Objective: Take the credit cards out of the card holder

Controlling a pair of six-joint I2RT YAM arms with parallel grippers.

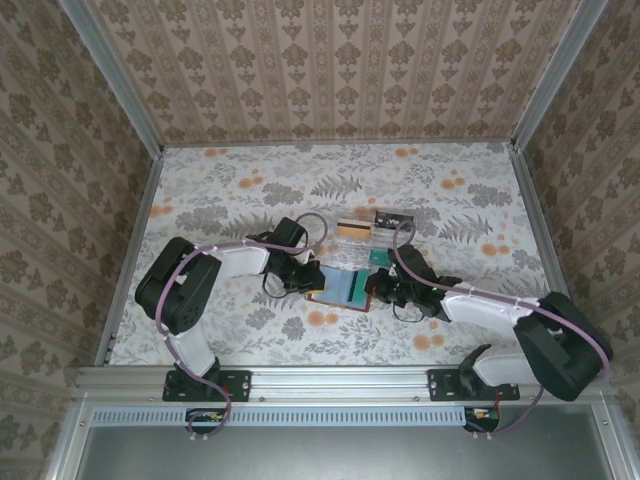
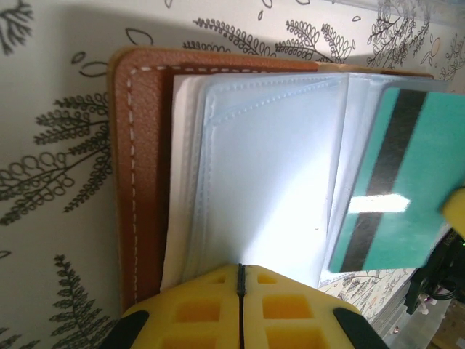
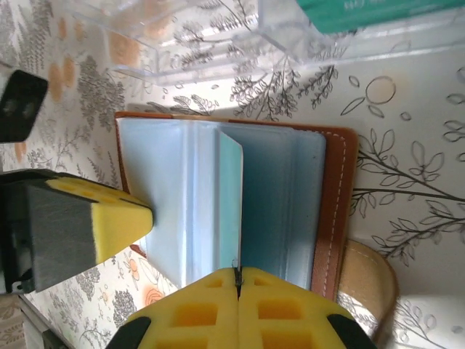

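From above, I see the card holder (image 1: pixel 340 291) lying open between the left gripper (image 1: pixel 308 278) and the right gripper (image 1: pixel 378 292). On my left wrist view, the closed fingertips sit against the edge of its pale sleeves. On my right wrist view, the jaws pinch a teal card (image 3: pixel 232 193), seen edge-on over the open sleeves.

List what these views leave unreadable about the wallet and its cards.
- Left wrist: the left gripper covers the sleeve edges of the card holder; any pinch unclear.
- Left wrist: the picture's right edge cuts off the teal card.
- Top external: arms crowd it; its contents too small.
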